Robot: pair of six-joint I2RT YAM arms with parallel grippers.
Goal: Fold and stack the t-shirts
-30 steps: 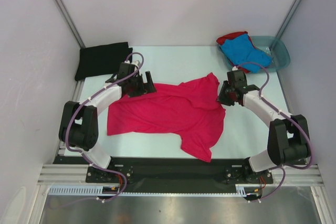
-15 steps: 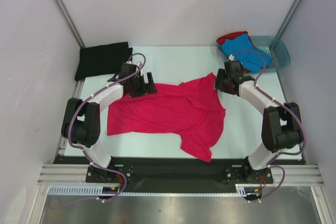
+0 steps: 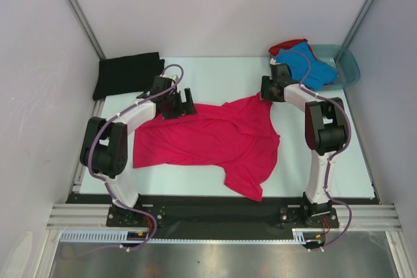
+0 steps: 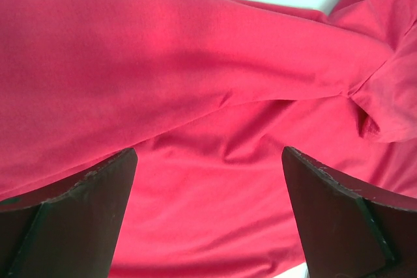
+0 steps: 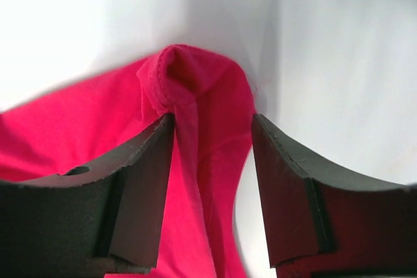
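Counter (image 3: 215, 73) carries pink t-shirt (image 3: 215, 141) spread mid-counter, bright magenta, rumpled, one part trailing toward near edge. Black t-shirt (image 3: 125, 75) lies folded at far-left corner. Blue t-shirt (image 3: 319, 69) + red t-shirt (image 3: 287, 45) are heaped at teal basin (image 3: 348, 63), far right. Left end effector (image 3: 181, 105) is over pink shirt's far-left edge, fingers wide apart; its wrist cam shows only pink folds btwn them. Right end effector (image 3: 266, 94) is at shirt's far-right tip, fingers apart. Only its wrist cam shows a raised ridge of cloth btwn them, against one finger, clear of the other.

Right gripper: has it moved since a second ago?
Yes. The right gripper shifted farther back and slightly left, ending closer to level with the basin.
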